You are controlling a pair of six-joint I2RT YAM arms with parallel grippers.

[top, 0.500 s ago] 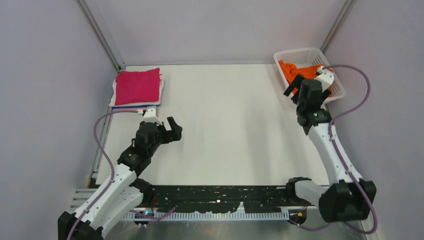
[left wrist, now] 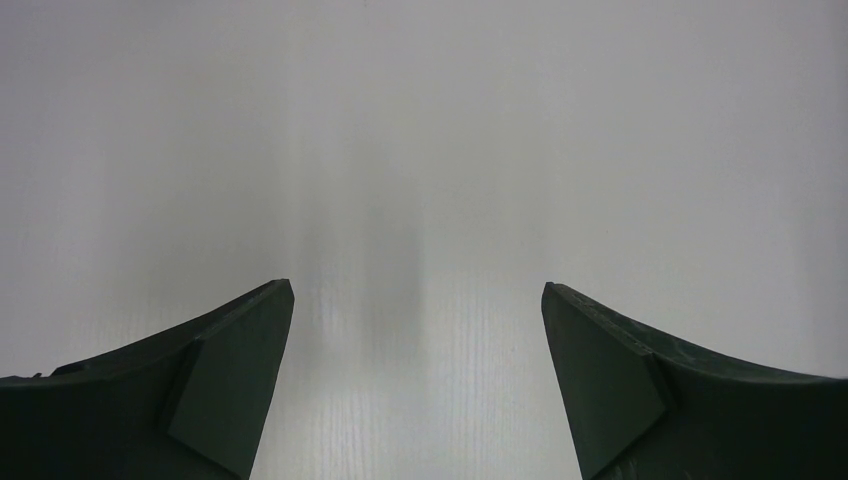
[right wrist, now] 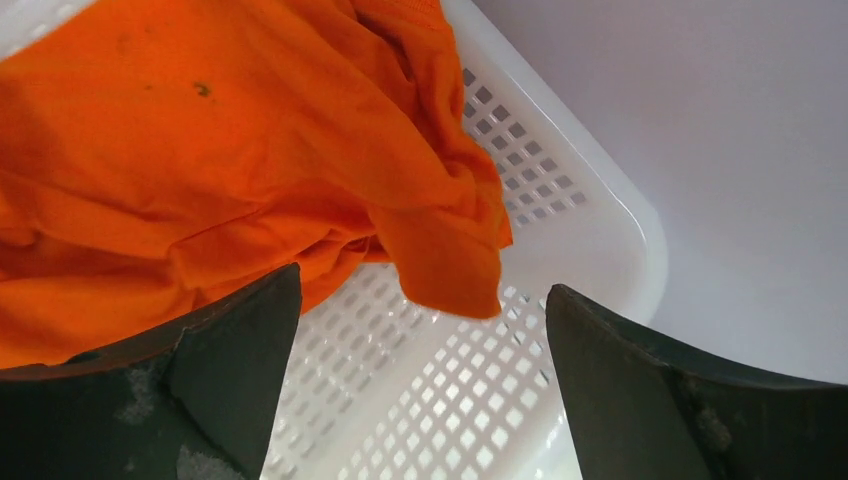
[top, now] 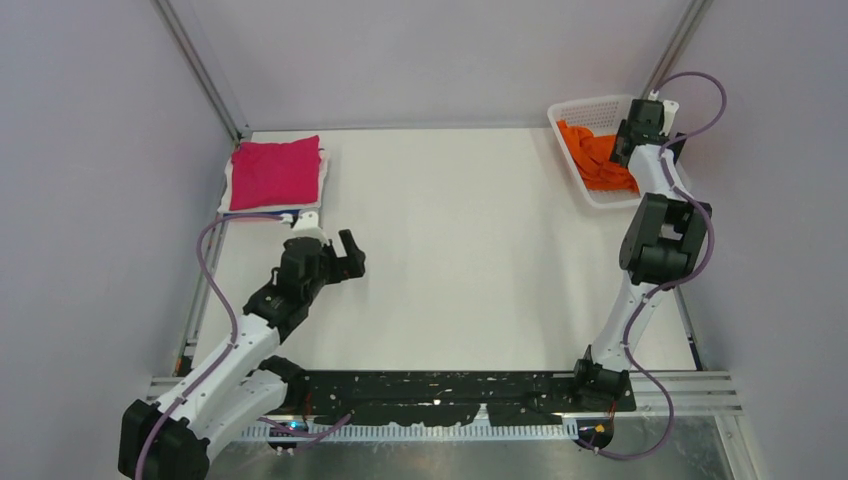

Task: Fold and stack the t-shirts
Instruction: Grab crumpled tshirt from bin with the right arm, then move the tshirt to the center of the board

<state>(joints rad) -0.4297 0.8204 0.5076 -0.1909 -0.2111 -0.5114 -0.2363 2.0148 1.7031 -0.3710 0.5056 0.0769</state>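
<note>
A crumpled bright orange t-shirt lies in the white lattice basket at the far right. My right gripper reaches down into that basket from its right side. In the right wrist view it stands open over the basket floor, and a corner of the orange t-shirt hangs just beyond the fingertips, untouched. A folded magenta t-shirt tops a small stack at the far left, with white and blue edges under it. My left gripper is open over bare table, holding nothing.
The basket wall curves close on the right of my right gripper, with the grey enclosure wall behind it. Metal frame posts stand at the back corners. The white tabletop spreads between the stack and the basket.
My right arm has come down and swung from the basket's near side to over its right rear, its gripper now pointing into the basket. The left gripper has barely shifted.
</note>
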